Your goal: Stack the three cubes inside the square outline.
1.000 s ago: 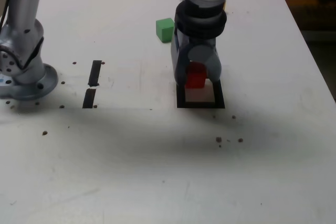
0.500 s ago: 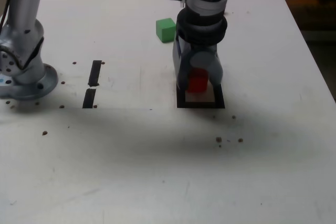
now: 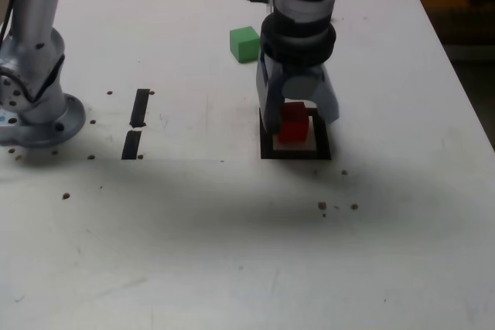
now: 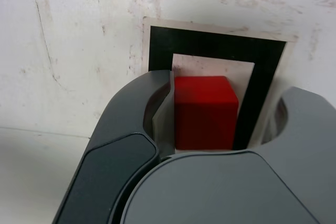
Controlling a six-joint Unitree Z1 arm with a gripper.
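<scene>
The claw (image 4: 226,108) stands spread around the smooth red cube (image 4: 205,111) (sharp-edged, matte) inside the black tape square (image 4: 218,43).

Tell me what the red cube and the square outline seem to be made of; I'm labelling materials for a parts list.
Red cube: perhaps painted wood or plastic, smooth and fairly matt, judging by its even colour.

Outline: probably black tape, slightly satin, given its flat, straight-edged strips.

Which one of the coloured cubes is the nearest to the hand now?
The solid red cube, lying between the open jaws within the black square outline; the solid green cube sits apart, outside it.
</scene>
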